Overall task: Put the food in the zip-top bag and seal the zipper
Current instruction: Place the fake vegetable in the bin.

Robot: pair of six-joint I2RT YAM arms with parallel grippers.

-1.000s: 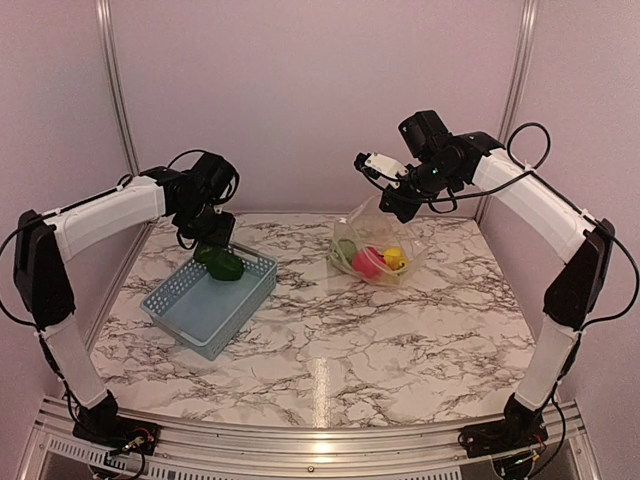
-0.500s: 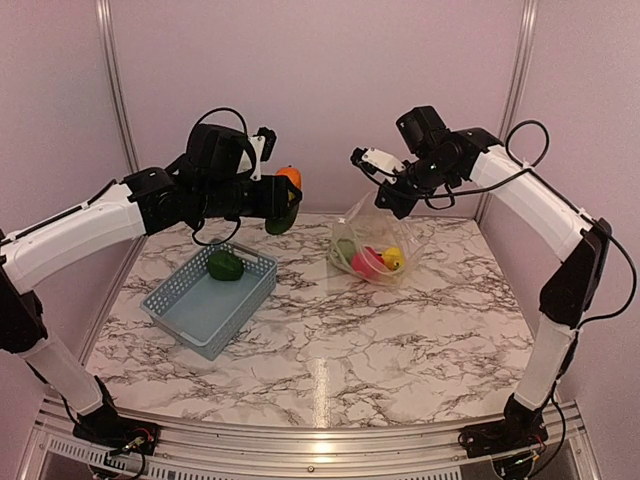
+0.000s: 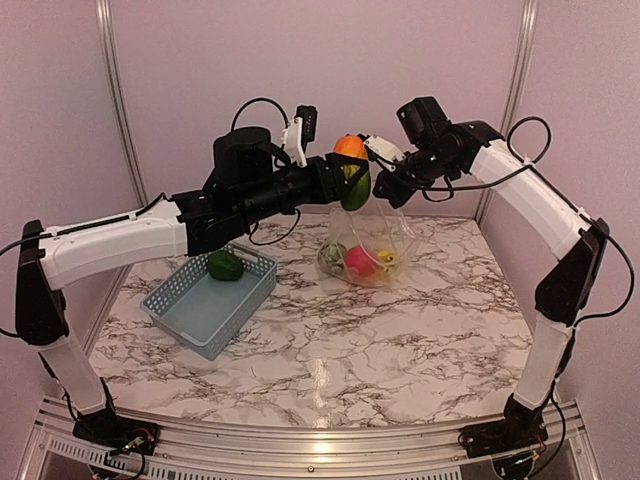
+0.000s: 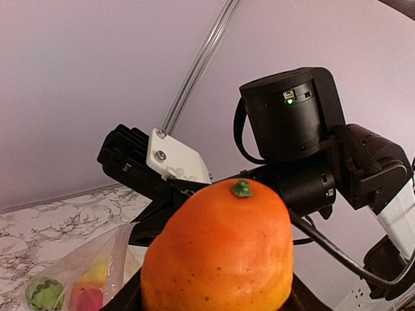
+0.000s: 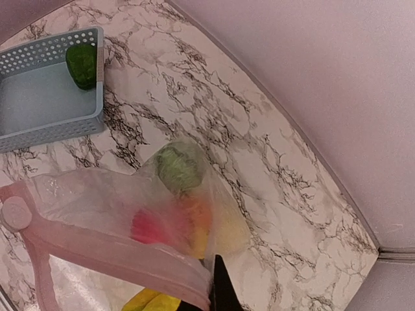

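Top view: left gripper is clamped on the glossy green-and-orange toy fruit. It holds the fruit high, just above the mouth of the clear crinkly zip-top bag. Right gripper pinches the bag's top edge and lifts it, so the mouth hangs open while the bottom sits on the white marbled table. Inside are a pink-red piece, a yellow piece and a striped green melon. One dark green piece lies in the blue-grey slotted plastic basket, well apart to the left. The two grippers are almost touching, so there's little room between them.

Left wrist view: the fruit fills the lower frame, stem up, with only dark slivers of the jaws showing at its sides. The right gripper's body is directly behind it. The bag opening lies below and to the left, so my read is the drop has to go that way and not forward.

Right wrist view: the pinkish clear zipper strip runs across the frame and ends at the one dark finger in view. The second finger is hidden, but the bag hangs from here, so I judge it gripped. The zipper isn't sealed yet. There's open table all around the bag.
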